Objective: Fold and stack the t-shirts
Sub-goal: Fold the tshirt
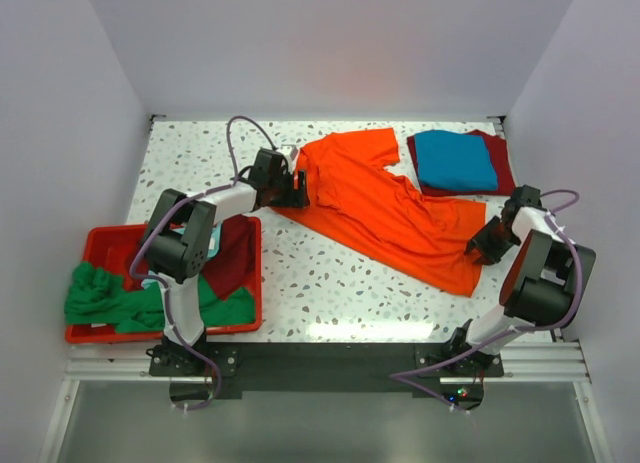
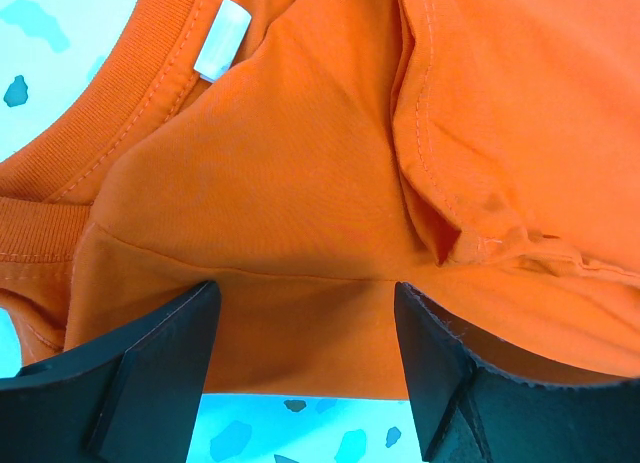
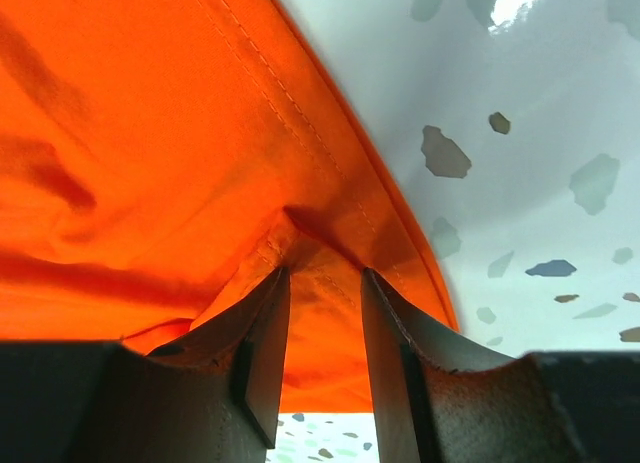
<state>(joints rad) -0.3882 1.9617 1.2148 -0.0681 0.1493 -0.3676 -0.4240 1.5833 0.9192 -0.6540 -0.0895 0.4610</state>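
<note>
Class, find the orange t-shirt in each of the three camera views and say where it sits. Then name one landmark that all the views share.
Top external: the orange t-shirt lies diagonally across the middle of the table.
Left wrist: the orange t-shirt fills most of the frame, its white label near the top left.
Right wrist: the orange t-shirt fills the left and centre.
Shared landmark: the speckled tabletop, seen beside the shirt in every view.

Bright, even overhead light filled the scene; glare washed out the table (image 1: pixel 330 283) along its near edge. Close up, the dark fingers (image 2: pixel 130 383) were blurred and cast soft shadows on the orange t-shirt (image 2: pixel 300 163).
</note>
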